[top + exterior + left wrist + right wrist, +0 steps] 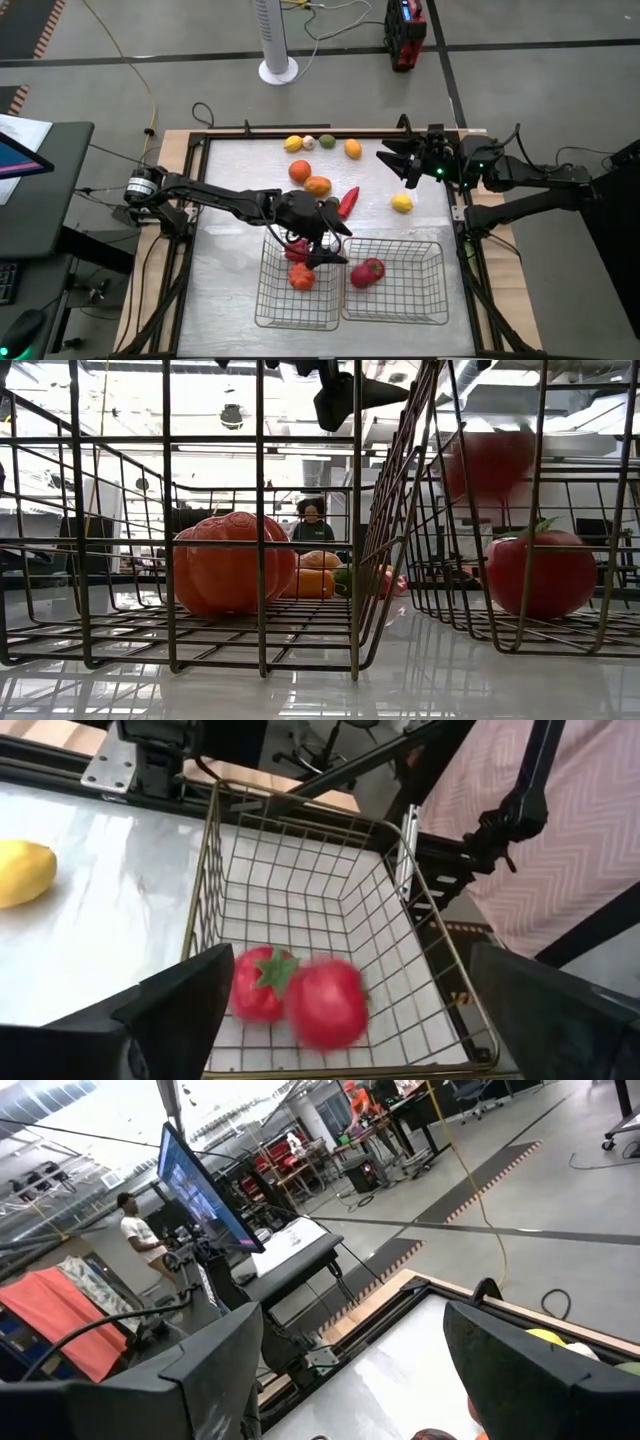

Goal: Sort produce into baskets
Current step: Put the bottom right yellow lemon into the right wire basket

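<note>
My left gripper [330,247] hangs open over the near middle of the table, above the wall between the two wire baskets; it also shows in its wrist view [360,1040]. Below it a round red fruit [325,1005] shows blurred, in the air inside the right basket [420,290], as the low view [490,460] also shows. A red tomato [260,985] with a green stalk lies on that basket's floor. The left basket [275,300] holds an orange-red ribbed fruit [301,278]. My right gripper [405,165] waits open at the far right.
Loose produce lies on the far half of the table: a lemon [293,144], a whitish piece [309,143], a green piece [326,141], three orange fruits [317,185], a long red pepper [347,202] and a second lemon [401,203]. A person sits beyond the table [313,520].
</note>
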